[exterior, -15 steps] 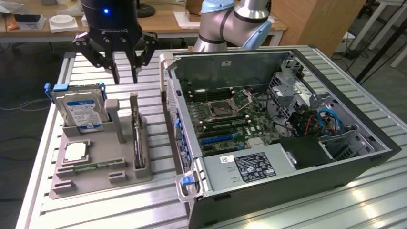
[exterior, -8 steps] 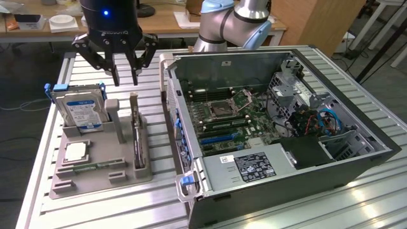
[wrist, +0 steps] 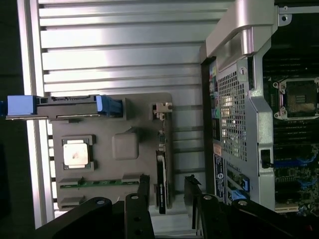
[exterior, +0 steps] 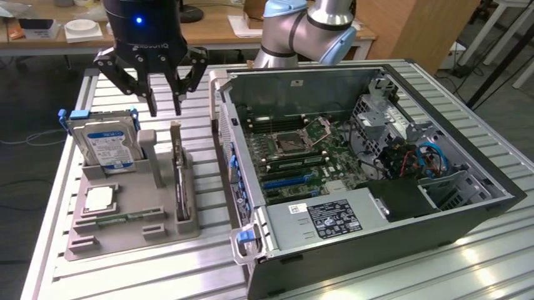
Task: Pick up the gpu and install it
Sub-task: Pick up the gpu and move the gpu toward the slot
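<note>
The gpu (exterior: 177, 182) is a thin dark card with a metal end bracket, standing on edge in a slot of the grey holder tray (exterior: 125, 236). My gripper (exterior: 165, 110) hangs part open above the tray, well above the card and apart from it, with nothing between its fingers. From the wrist view I look straight down on the gpu (wrist: 162, 174), seen edge-on, and its near end lies between the black fingers of my gripper (wrist: 168, 199). The open computer case (exterior: 367, 169) lies at the exterior view's right, showing its motherboard and blue slots (exterior: 288, 181).
The tray also holds an upright silver hard drive (exterior: 104, 145) with a blue label, a processor chip (exterior: 100, 198) and a green memory stick (exterior: 125, 217). The case wall (wrist: 234, 114) stands close beside the tray. Everything rests on a slatted metal table (exterior: 150, 269).
</note>
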Controlling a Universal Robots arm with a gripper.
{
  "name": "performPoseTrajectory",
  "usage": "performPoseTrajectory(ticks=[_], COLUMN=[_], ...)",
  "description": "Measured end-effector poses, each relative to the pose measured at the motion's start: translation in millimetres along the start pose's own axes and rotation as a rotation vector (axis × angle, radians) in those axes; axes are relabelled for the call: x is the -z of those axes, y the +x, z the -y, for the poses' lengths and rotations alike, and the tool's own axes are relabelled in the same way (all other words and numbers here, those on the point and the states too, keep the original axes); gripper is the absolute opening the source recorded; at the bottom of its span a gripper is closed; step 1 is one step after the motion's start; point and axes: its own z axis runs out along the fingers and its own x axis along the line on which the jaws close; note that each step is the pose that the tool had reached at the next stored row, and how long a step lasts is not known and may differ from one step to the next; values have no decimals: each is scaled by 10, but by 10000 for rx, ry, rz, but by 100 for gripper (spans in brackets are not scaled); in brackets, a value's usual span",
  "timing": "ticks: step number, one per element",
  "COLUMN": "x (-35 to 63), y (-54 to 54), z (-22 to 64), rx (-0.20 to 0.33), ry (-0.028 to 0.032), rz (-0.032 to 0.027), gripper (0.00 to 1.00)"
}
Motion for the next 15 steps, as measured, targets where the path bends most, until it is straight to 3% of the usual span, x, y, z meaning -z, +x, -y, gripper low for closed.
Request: performPoseTrajectory(ticks=[5,15], x=[-26,-179], y=[-6,-2], z=[81,89], rx=[-1,0], ry=[-2,-1], rz=[3,10], gripper=[42,42])
